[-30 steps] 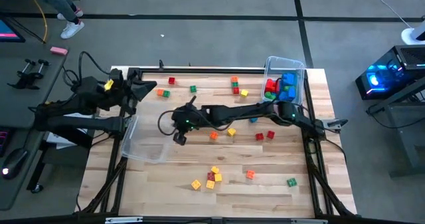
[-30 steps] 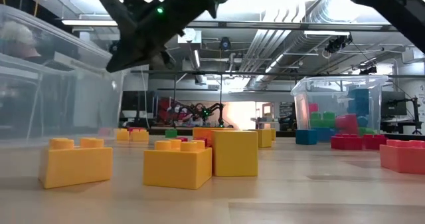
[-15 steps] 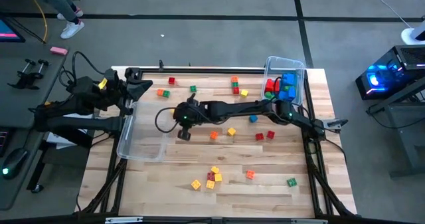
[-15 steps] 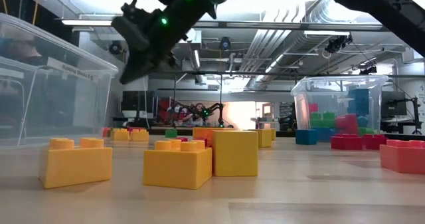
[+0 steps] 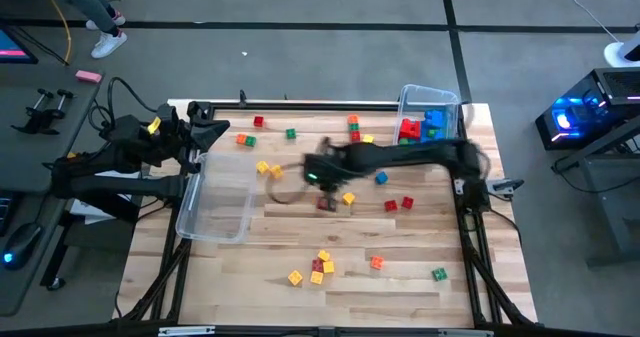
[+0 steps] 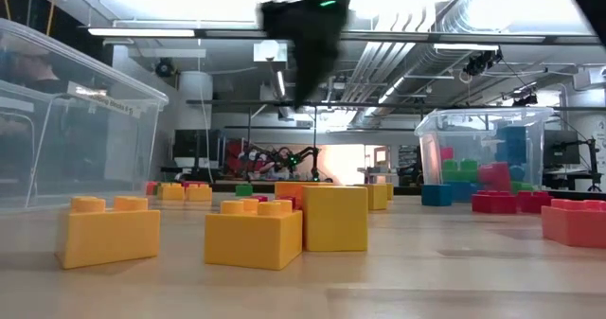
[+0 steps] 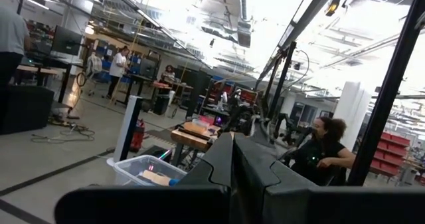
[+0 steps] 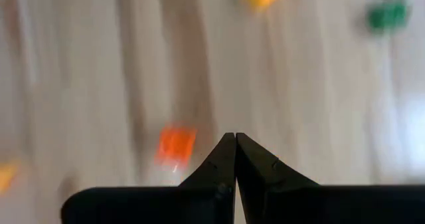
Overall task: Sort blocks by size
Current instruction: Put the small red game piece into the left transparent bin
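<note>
Small blocks in red, orange, yellow and green lie scattered on the wooden table, several of them near the front. Two yellow ones lie beside a clear bin at the left. My right gripper hangs shut above the table's middle, pointing steeply down, with an orange block on the wood below its tips. It holds nothing. My left gripper waits shut at the far left, raised and pointing out into the room.
A second clear bin at the far right corner holds red, blue and green larger bricks. In the low view, yellow blocks stand close to the near edge, with the left bin's wall behind them. Bare wood lies right of centre.
My right gripper has swung from beside the left bin toward the table's right edge, fast enough to blur. It kept its height and tipped further down, staying shut. The left bin shifted slightly toward the far edge early on, then lay still.
</note>
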`<state>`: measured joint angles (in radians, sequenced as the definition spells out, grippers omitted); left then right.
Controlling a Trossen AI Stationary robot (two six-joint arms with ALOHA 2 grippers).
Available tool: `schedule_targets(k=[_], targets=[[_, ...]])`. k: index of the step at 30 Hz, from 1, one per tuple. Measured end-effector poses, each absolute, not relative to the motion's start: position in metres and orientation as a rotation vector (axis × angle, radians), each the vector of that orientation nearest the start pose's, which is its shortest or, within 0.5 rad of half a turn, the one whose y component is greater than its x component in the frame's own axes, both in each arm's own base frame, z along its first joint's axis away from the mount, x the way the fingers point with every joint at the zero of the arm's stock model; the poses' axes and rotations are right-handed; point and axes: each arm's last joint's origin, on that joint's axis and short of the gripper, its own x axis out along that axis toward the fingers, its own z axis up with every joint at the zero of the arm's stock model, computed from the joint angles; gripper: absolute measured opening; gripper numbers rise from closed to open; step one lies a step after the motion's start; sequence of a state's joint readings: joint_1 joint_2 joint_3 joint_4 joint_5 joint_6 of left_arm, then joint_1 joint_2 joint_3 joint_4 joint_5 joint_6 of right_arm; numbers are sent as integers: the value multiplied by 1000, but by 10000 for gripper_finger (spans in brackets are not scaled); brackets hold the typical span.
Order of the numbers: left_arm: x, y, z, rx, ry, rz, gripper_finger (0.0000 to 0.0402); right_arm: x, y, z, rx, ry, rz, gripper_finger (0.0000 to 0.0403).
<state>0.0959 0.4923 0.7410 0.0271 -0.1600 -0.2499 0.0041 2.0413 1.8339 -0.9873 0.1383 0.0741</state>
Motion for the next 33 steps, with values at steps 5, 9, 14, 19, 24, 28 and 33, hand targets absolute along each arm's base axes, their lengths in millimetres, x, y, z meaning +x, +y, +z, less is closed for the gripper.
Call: schedule_targets(k=[5,9,14,19,24,28,33], targets=[[102,15,373,-255,-305,220,0,333,29,239,215,1146,-284,0],[102,15,373,-257,-306,230,0,258,65,239,463,1050,-296,0],[102,15,373,-257,-304,230,0,204,88,236,625,1002,-259,0],[102,15,372,-257,-302,231,0,189,80,211,666,1155,-311,24],[102,15,372,-257,-301,231,0,196,64,193,573,1264,-285,119],[103,15,372,-257,-298,232,0,203,50,189,411,1314,-272,208],[103,15,372,-257,-298,232,0,198,41,185,263,1397,-337,281]])
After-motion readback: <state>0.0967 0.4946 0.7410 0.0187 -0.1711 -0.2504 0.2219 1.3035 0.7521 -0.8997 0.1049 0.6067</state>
